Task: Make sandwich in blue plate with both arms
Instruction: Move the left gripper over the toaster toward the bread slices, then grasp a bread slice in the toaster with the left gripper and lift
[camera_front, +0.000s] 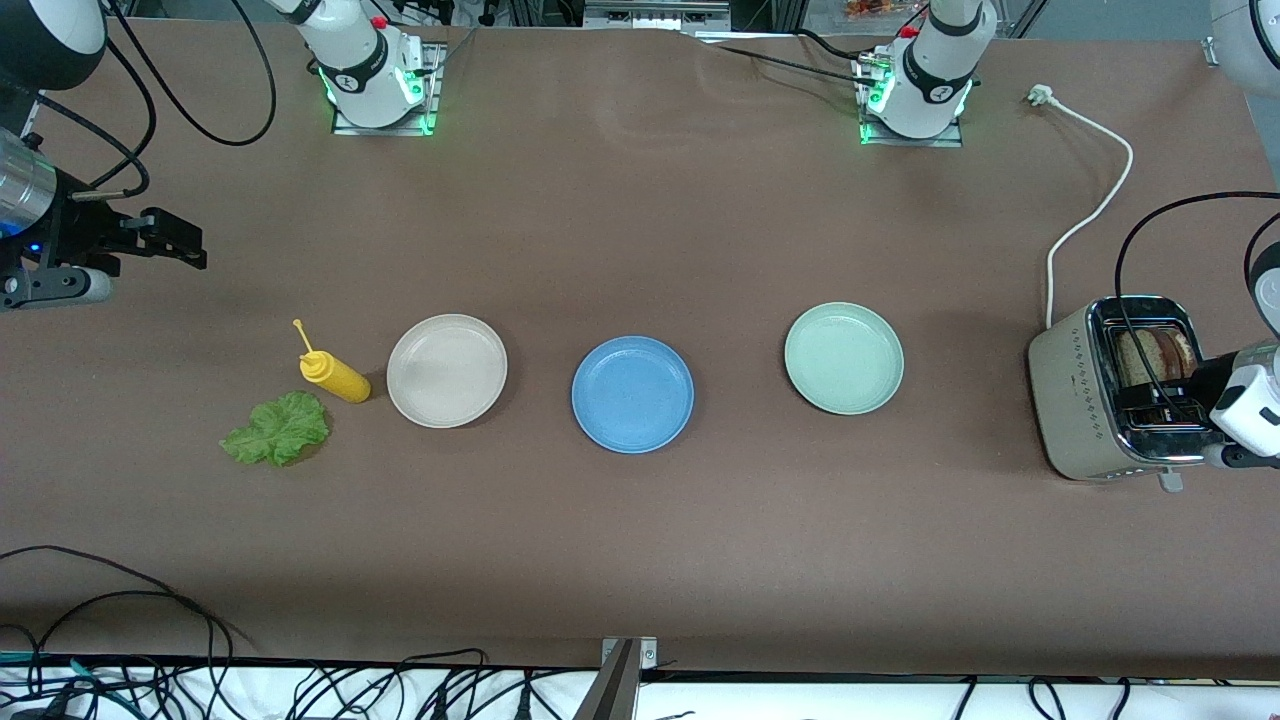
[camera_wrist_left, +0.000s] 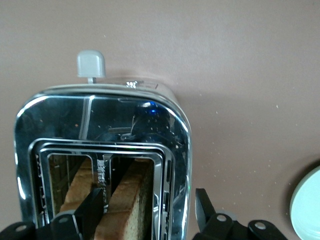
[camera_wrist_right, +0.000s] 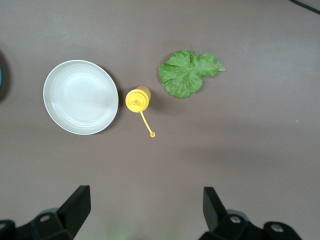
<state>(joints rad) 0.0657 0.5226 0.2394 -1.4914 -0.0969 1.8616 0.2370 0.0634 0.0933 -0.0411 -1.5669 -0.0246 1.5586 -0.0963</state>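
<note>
Left gripper (camera_wrist_left: 150, 212) over the toaster (camera_front: 1100, 400) at the table's left-arm end, fingers apart straddling one bread slice (camera_wrist_left: 127, 200) in its slot, grip I can't confirm | right gripper (camera_wrist_right: 145, 210) spread wide, holding nothing, above its table end | blue plate (camera_front: 632, 393) mid-table, bare, open tabletop around | beige plate (camera_front: 446, 369), mustard bottle (camera_front: 335, 375), lettuce leaf (camera_front: 277, 428) cluster toward the right arm's end | green plate (camera_front: 843, 358) sits between blue plate and toaster.

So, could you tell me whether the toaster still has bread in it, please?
Yes: two brown bread slices stand upright in the toaster's slots, and the blue plate holds nothing.
</note>
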